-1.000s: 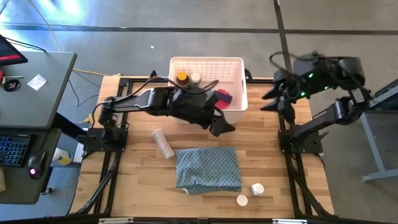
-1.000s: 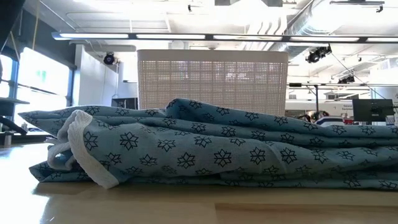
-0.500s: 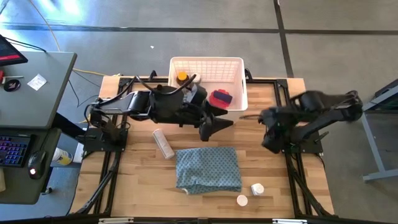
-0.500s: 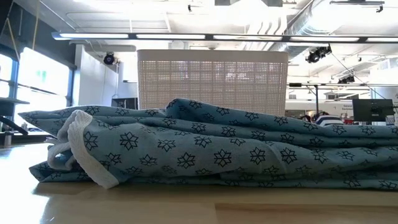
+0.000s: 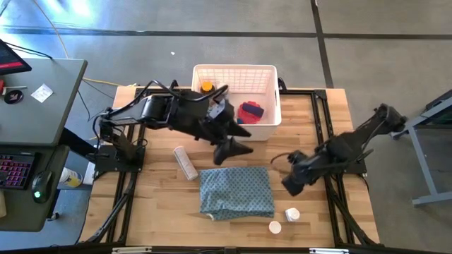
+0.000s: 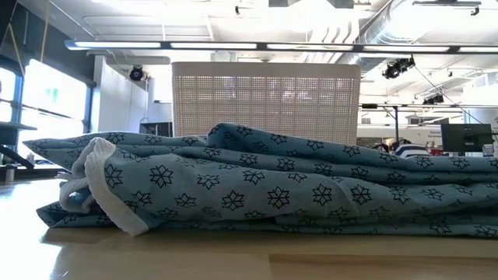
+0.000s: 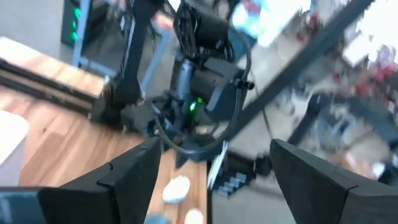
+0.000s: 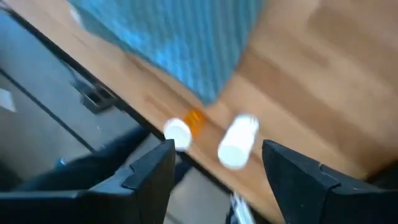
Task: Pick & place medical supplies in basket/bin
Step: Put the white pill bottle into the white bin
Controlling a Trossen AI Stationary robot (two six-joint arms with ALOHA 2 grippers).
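Note:
The white latticed basket (image 5: 235, 72) stands at the table's far middle and holds an amber yellow-capped bottle (image 5: 206, 87) and a pink-red disc (image 5: 251, 111). My left gripper (image 5: 236, 149) is open and empty, just in front of the basket and beyond the cloth; its wrist view (image 7: 214, 155) shows nothing between the fingers. My right gripper (image 5: 291, 185) is open and empty, right of the cloth. Two small bottles lie on the table just nearer than it: a white one (image 5: 292, 214) (image 8: 238, 142) and a white-capped amber one (image 5: 275, 227) (image 8: 183, 129). A white roll (image 5: 186, 163) lies left of the cloth.
The blue-grey patterned cloth (image 5: 236, 190) lies folded at the table's near middle and fills the low view (image 6: 264, 187), with the basket (image 6: 264, 97) behind it. A desk with a keyboard (image 5: 18, 169) stands left of the table. Bare wood shows at the table's near left.
My right arm has swung from above the table's far right corner down and toward the near edge, and its gripper now stands beside the cloth's right edge. My left gripper has drawn back from the basket's front a little toward the table's left and near edge.

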